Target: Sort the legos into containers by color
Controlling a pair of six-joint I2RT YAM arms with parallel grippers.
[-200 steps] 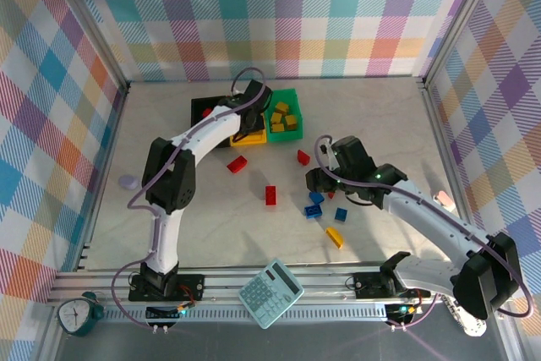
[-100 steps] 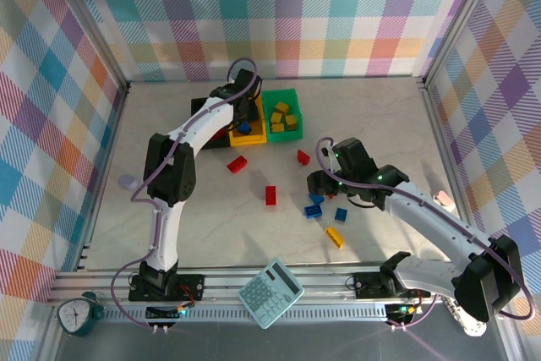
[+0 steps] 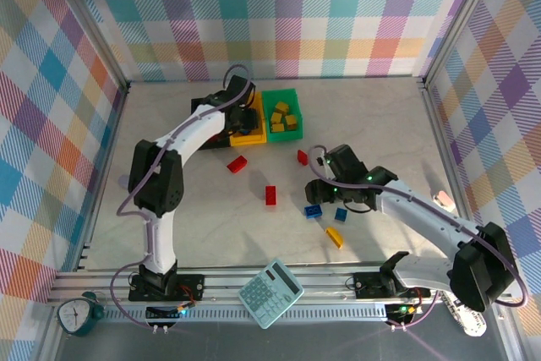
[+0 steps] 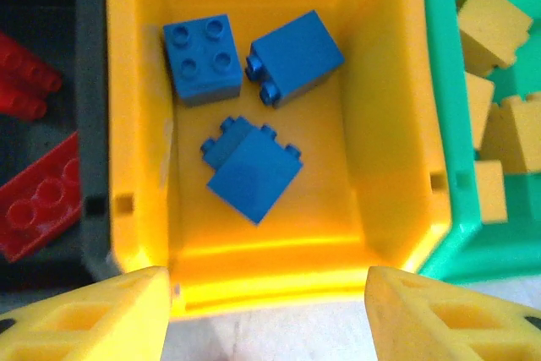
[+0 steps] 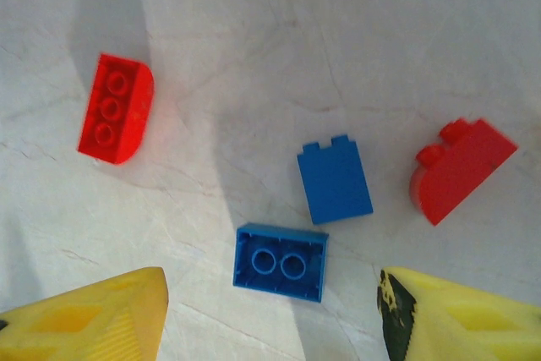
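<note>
Since a second ago, the left end effector [image 4: 266, 320] has been spreading its jaws over the yellow bin [image 4: 385, 124], while the right end effector [image 5: 270, 319] has been edging slightly leftward over the loose bricks. Now the left one is hanging spread and empty above four blue bricks [image 4: 254, 166] lying in that bin. The bin is standing tight between the black bin [image 4: 91, 82] holding red bricks [image 4: 38, 196] and the green bin [image 4: 439, 73] holding yellow bricks [image 4: 494, 23]. The right one is hovering spread, gripping nothing, over an upside-down blue brick [image 5: 281, 262] with a tipped blue brick [image 5: 335, 179] just beside it on the surface [image 5: 211, 23]. Coming down here is risking a pinch on both blues at once, or a finger shoving the tipped one away. The curved red brick [image 5: 463, 165] is lying near one finger and could be getting knocked. Lifting out carelessly, the left fingers could be clipping the bin's near wall and dragging all three containers.
</note>
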